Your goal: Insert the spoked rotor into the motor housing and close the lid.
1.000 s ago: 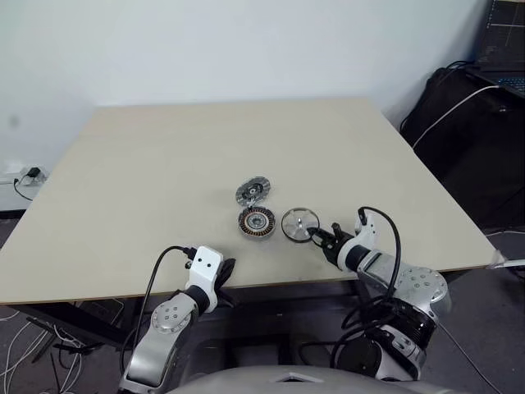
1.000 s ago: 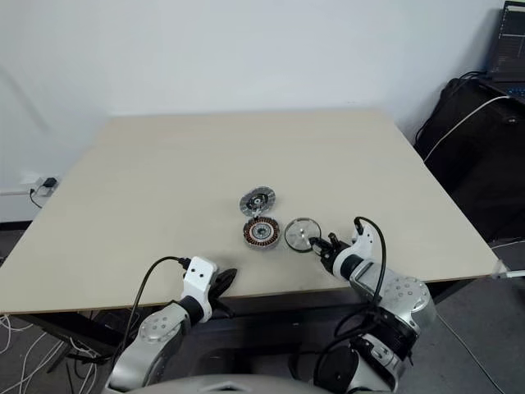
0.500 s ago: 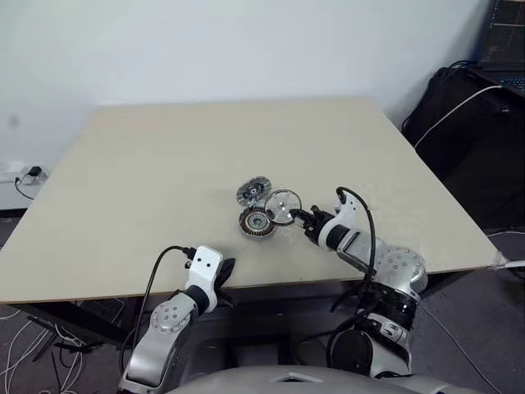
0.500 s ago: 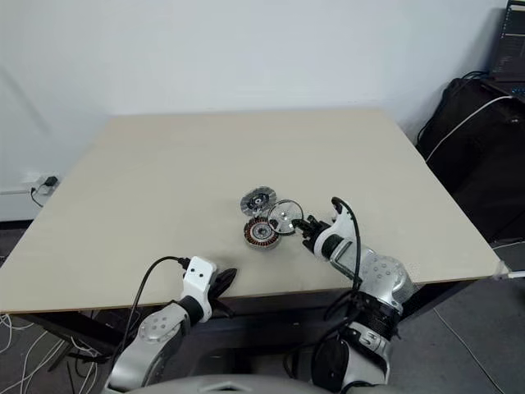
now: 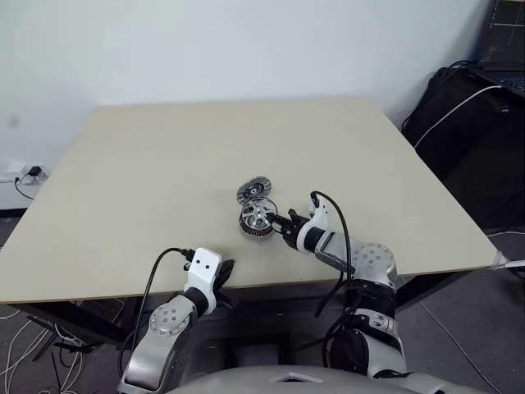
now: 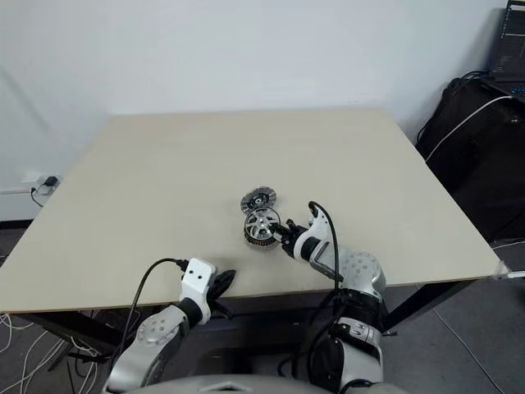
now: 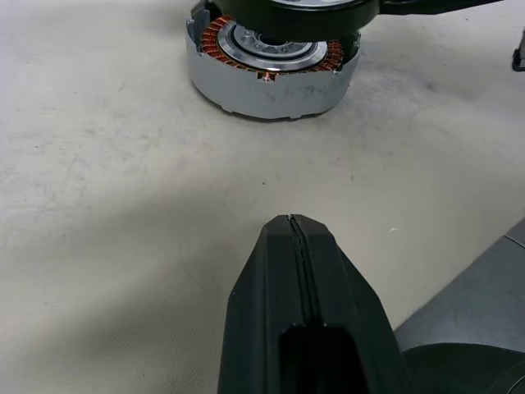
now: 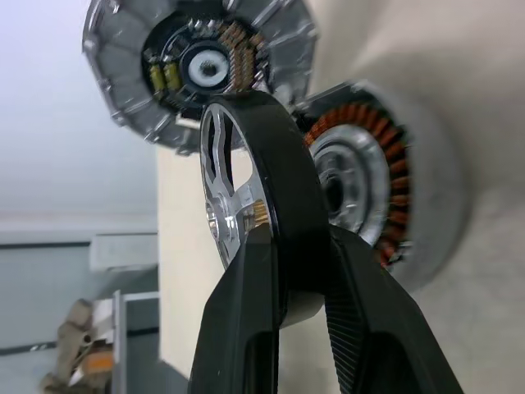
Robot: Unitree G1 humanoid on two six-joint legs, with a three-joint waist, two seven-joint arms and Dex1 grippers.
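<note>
The spoked rotor (image 5: 257, 214), a silver wheel with a dark rim, hangs tilted just above the motor housing (image 7: 271, 70). My right gripper (image 5: 284, 222) is shut on its rim, and in the right wrist view the two fingers (image 8: 246, 287) pinch the rim edge-on. The housing (image 6: 261, 236) sits on the table with its copper windings showing around a silver centre. Just behind it lies the lid (image 5: 253, 190), a round grey-silver cap (image 8: 197, 66). My left gripper (image 7: 294, 234) is shut and empty, resting at the table's front edge (image 5: 224, 273), apart from the housing.
The beige table (image 5: 164, 164) has wide bare room on all sides of the three parts. Its front edge runs just under both arms. Black bags and a laptop (image 5: 500, 57) stand off the table's right side.
My right gripper has lifted the spoked rotor from the table right of the housing and carried it left, to just above the housing. The left arm has kept still.
</note>
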